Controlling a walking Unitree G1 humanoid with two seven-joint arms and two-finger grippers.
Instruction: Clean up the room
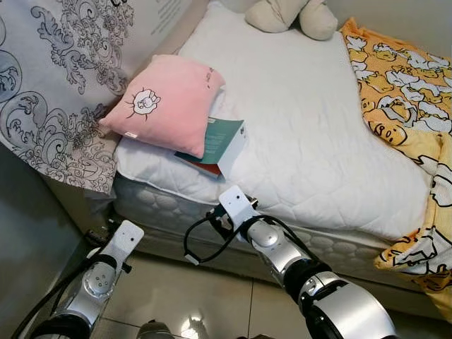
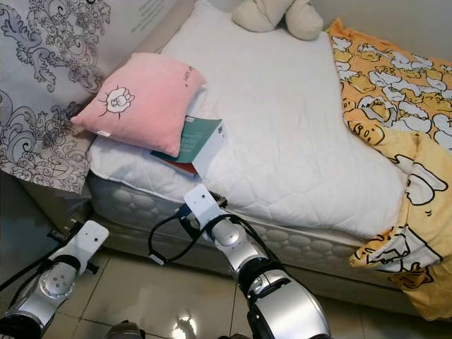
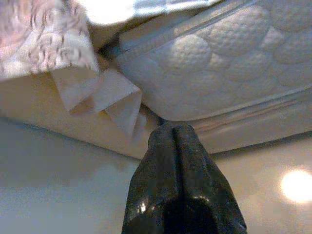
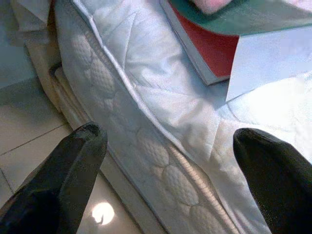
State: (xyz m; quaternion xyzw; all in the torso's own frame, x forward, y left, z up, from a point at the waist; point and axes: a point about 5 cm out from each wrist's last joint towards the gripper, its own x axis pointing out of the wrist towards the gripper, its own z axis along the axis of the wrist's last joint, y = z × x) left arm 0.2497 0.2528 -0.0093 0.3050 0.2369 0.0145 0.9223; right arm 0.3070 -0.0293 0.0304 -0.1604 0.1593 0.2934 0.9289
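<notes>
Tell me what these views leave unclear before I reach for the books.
- Books: upper parts hidden under the pink pillow in the eye views; count unclear.
- Plush toy: cut off by the top edge, eye views.
- Right gripper: the eye views show its wrist from behind.

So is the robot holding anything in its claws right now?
No, nothing. The right gripper is wide open, hanging by the mattress edge just short of the books. The left gripper is shut with nothing in it, low beside the bed.

Bed (image 1: 311, 141): pink pillow (image 1: 166, 102), books (image 1: 219, 145), plush (image 1: 289, 15), yellow blanket (image 1: 406, 92)
</notes>
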